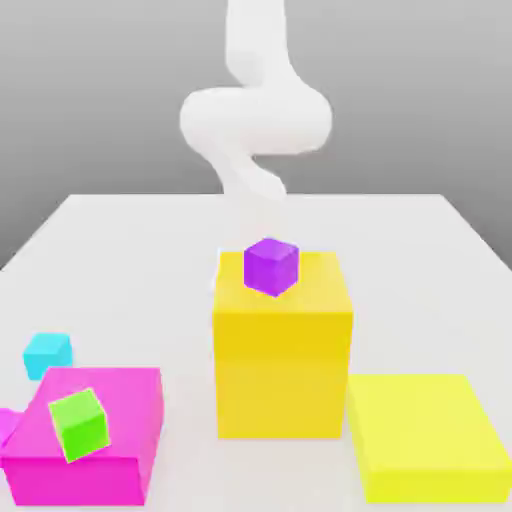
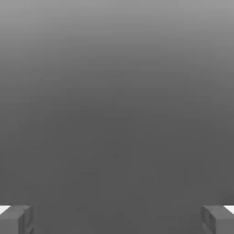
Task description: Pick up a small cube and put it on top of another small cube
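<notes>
The small cube (image 1: 47, 354) is cyan and rests on the white table near the exterior view's left, just behind a big magenta block (image 1: 90, 440). A small green cube (image 1: 79, 424) lies tilted on top of that magenta block. A small purple cube (image 1: 271, 266) sits on a tall yellow block (image 1: 283, 350) in the middle. My white arm (image 1: 255, 110) is folded high above the table's far side, well away from the cubes. In the hand view my gripper (image 2: 117, 219) is open, its grey fingertips (image 2: 17, 219) far apart with only plain grey background between them.
A low, flat yellow block (image 1: 425, 435) lies at the front on the exterior view's right. A sliver of something magenta (image 1: 6, 425) shows at the left edge. The white table (image 1: 150, 260) stretches back to the arm's base.
</notes>
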